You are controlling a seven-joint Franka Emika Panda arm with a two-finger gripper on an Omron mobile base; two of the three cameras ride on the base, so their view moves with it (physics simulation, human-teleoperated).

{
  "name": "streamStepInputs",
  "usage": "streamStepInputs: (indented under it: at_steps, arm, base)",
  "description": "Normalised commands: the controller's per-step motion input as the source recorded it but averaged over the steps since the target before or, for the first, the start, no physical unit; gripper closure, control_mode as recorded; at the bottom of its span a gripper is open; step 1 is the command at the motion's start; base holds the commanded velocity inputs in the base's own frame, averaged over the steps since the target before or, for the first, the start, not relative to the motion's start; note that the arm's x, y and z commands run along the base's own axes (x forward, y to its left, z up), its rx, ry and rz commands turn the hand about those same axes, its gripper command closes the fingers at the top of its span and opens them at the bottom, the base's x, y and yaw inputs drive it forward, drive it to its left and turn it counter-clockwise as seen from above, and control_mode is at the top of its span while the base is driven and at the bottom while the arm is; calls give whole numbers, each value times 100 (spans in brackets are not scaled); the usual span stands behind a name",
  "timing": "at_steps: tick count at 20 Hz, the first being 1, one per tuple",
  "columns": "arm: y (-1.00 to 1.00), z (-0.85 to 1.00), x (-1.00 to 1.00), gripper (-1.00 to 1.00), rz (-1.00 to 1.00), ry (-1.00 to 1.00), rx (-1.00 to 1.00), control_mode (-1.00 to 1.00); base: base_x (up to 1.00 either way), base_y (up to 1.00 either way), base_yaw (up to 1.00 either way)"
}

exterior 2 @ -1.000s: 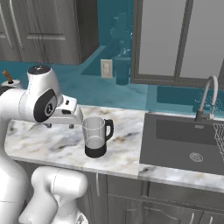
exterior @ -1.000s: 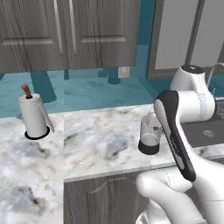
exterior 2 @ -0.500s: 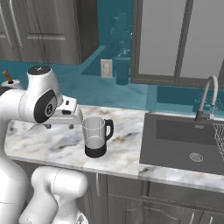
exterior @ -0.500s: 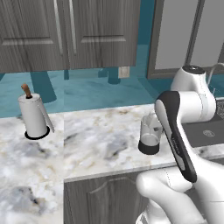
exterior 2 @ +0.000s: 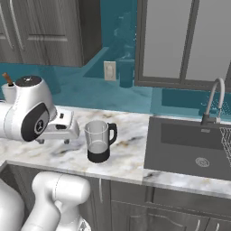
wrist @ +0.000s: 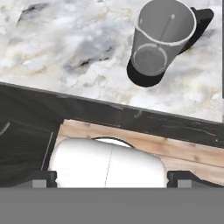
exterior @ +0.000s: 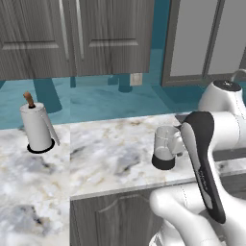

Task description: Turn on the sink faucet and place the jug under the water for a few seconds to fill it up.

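I see the jug (exterior 2: pixel 99 140) standing upright on the marble desk (exterior 2: pixel 122 158), near the desk's front edge and to the left of the sink (exterior 2: pixel 189 149). Its black handle points toward the sink side. In the hand view the jug (wrist: pixel 161 41) appears from above, clear-walled with a thick black base, and it holds nothing visible.

The gripper (wrist: pixel 112 179) is level with the desk's front edge, with the jug well ahead of it. The jaws stand fully apart, one tip at each lower corner of the hand view, and nothing is between them. No part of the gripper touches the jug.

The sink is set into the desk at its right end. The sink faucet (exterior 2: pixel 214 101) rises from the back rim of the basin, its gooseneck spout curving over the basin. A wire rack (exterior 2: pixel 225 140) sits at the basin's right side.

A paper-towel roll (exterior: pixel 36 126) stands near the desk's far left corner, well apart from the jug (exterior: pixel 165 146).
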Motion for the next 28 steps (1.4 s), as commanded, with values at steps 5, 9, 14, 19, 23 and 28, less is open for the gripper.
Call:
streamStepInputs:
  at_steps: [5,9,14,19,23,28]
  arm:
    - [0,0,0,-100,0,0,0,100]
    - [0,0,0,-100,0,0,0,100]
    - [0,0,0,-100,0,0,0,100]
    - [0,0,0,-100,0,0,0,100]
    - [0,0,0,-100,0,0,0,100]
    - [0,0,0,-100,0,0,0,100]
  base:
    - [-51,0,0]
    - [-31,-21,0]
    - [-35,-76,0]
    - [-7,-100,0]
    - [0,-100,0]
    - [6,-100,0]
